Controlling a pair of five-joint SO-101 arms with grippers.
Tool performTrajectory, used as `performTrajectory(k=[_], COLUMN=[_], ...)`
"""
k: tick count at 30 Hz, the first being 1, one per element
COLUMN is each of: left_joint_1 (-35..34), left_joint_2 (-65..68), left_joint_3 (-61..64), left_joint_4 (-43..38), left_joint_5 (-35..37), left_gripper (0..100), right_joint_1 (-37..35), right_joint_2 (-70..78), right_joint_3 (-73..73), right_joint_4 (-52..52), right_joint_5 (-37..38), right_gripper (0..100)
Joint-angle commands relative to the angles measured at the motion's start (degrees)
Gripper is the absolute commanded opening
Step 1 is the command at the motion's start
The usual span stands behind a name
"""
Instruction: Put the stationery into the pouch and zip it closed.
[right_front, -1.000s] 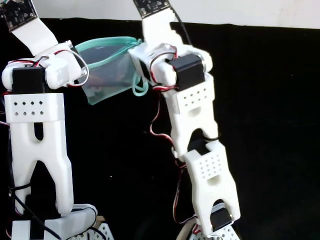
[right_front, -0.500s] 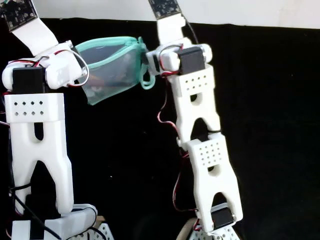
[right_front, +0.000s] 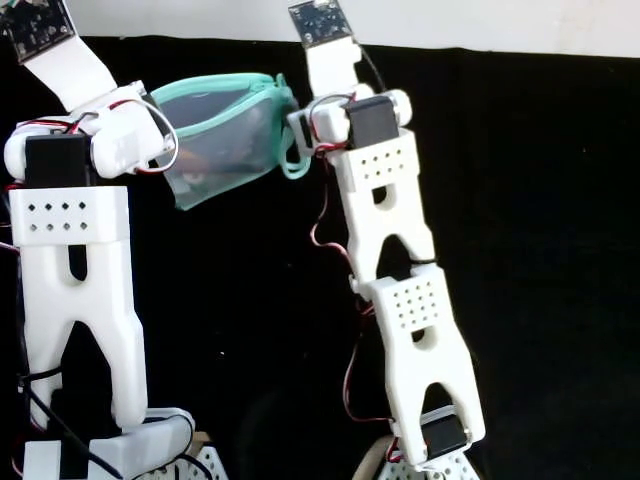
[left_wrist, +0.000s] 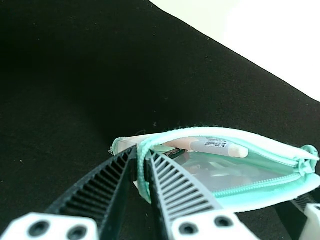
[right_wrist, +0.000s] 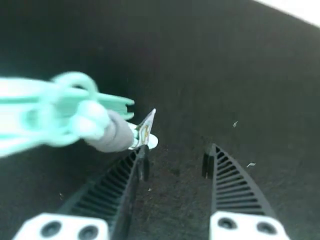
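A translucent pouch (right_front: 225, 135) with a teal zip edge hangs above the black table between the two arms. My left gripper (left_wrist: 143, 172) is shut on the pouch's rim (left_wrist: 141, 155) at one end. The pouch mouth gapes, and a white pen (left_wrist: 215, 145) and other stationery lie inside. At the other end a teal loop (right_front: 293, 165) hangs from the zip. My right gripper (right_wrist: 175, 167) is open just beside that end, with the zip pull (right_wrist: 107, 132) and teal loop (right_wrist: 75, 90) off to one side of its fingers, not between them.
A black cloth (right_front: 540, 250) covers the table, with a white strip (right_front: 500, 25) along the far edge. The right arm (right_front: 385, 190) stands close by the pouch's loop end. The left arm (right_front: 70, 260) rises at the left.
The right arm has drawn back from the pouch's end, which it covered a second ago, so the zip end now shows. The left arm and pouch kept still.
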Motion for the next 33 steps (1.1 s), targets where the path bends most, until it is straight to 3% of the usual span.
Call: performTrajectory(k=[1,16,24,33], left_joint_1=[0.7,0.7,0.7,0.7], left_joint_2=[2.9,2.9,2.9,2.9], left_joint_3=[1.0,1.0,1.0,1.0], left_joint_4=[0.4,0.5,0.5,0.5], left_joint_5=[0.0,0.0,0.0,0.0], left_gripper=[1,1,1,1], right_joint_1=[-0.4,-5.0,-5.1,-5.0], right_joint_2=[-8.0,-40.8,-44.7,-53.8], right_joint_3=[-1.9,58.9,76.6,101.9], right_joint_4=[0.6,-1.9,-18.4,-44.8], right_joint_5=[0.8,-2.7,-2.7,-2.5], right_gripper=[18.1,18.1,18.1,18.1])
